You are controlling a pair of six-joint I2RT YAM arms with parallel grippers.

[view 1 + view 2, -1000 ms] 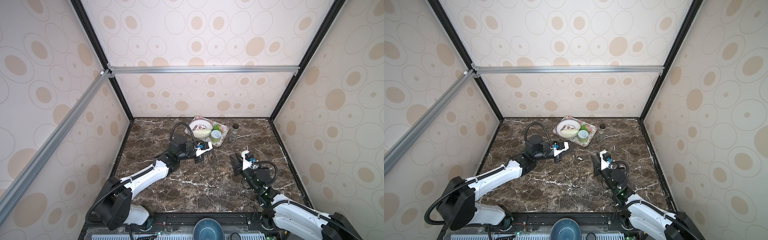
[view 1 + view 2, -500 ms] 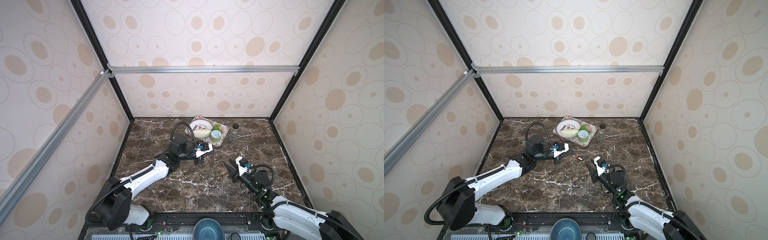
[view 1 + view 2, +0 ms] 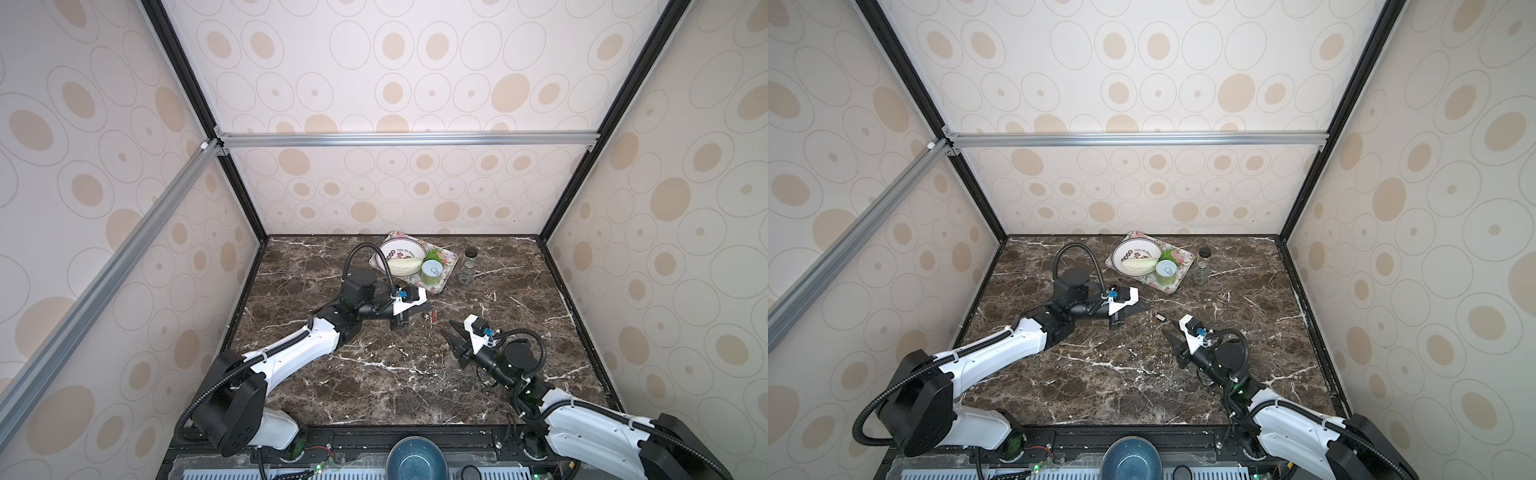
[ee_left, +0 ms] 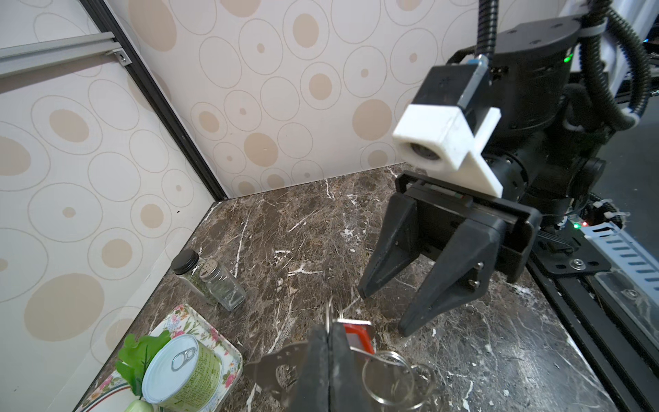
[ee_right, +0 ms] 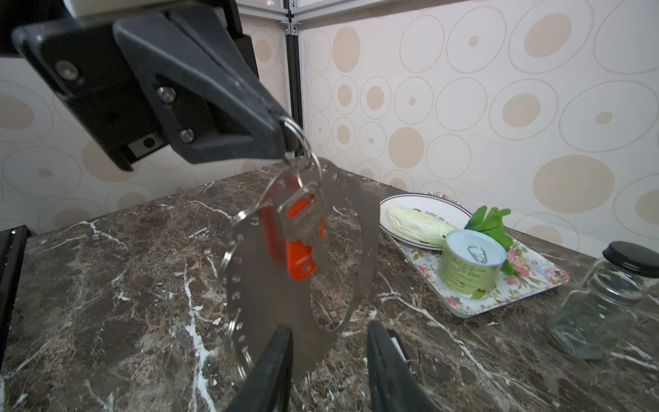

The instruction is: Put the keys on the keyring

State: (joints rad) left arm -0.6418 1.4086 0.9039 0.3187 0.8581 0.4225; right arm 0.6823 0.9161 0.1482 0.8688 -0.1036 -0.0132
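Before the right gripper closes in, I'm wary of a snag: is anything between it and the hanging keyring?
Nothing visible does. The right gripper, jaws open, faces the lower rim of the keyring with only air between. The red-tagged key hangs higher up, just below the shut left gripper that holds the keyring.

Both top views: high above the front edge of the dark brown marble tabletop point(image 3: 374, 374), pitched steeply down toward the back wall, far off, whole cell in frame, nearly identical coverage. Left wrist cam: just behind the left gripper point(image 4: 328, 331), looking past its tips at the right gripper point(image 4: 387, 310), close. Right wrist cam: behind its own tips, facing the left gripper and the flat grey metal oval keyring point(image 5: 264, 306) it clamps, very close. Both wrist views share the rectangular floral-print tray point(image 4: 185, 323).
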